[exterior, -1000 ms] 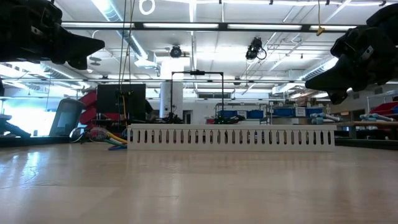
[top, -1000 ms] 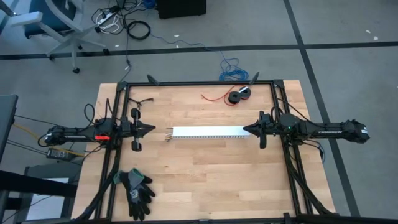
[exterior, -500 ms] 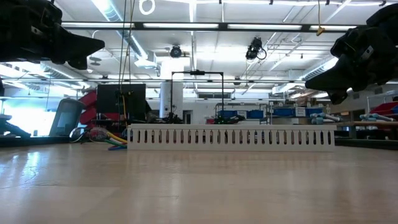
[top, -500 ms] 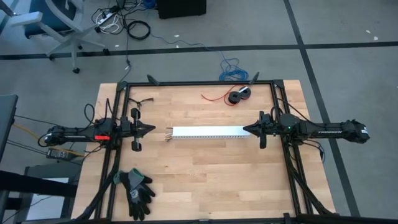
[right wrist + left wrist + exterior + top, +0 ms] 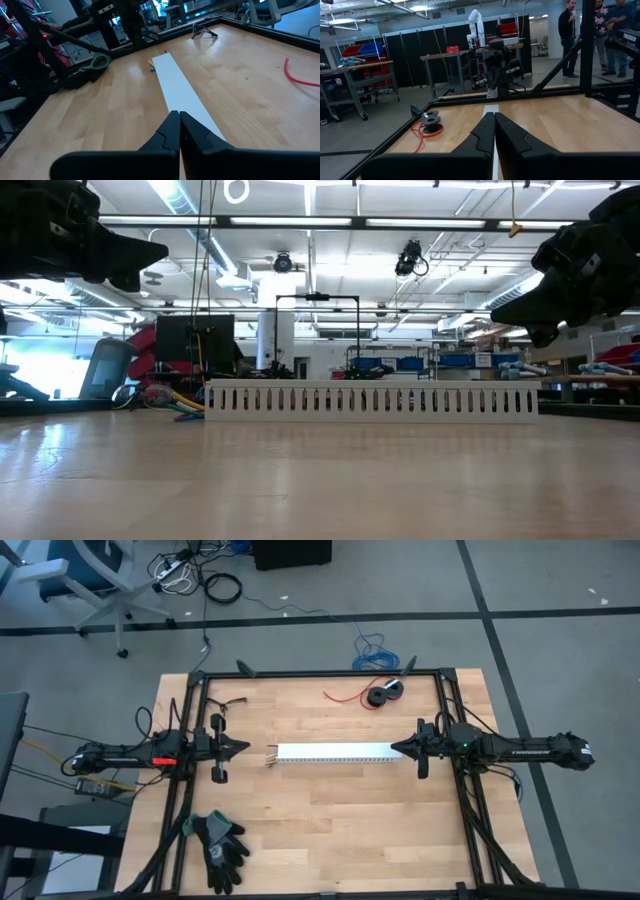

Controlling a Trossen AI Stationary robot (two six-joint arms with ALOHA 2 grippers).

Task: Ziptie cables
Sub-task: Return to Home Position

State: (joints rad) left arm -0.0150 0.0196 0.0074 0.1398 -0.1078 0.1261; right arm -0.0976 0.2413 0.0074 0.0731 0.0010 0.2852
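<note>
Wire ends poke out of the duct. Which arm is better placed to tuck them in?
Left, probably: the left gripper faces the duct end where the cables show; the right gripper is opposite.

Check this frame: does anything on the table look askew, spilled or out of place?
Nothing much. The white cable duct lies straight, cover on; the cables poke slightly from its end nearer the left gripper. The right gripper hovers opposite.

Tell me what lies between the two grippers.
In the high view, the white cable duct lies between the left gripper and the right gripper; the cables poke from its end nearer the left gripper.
</note>
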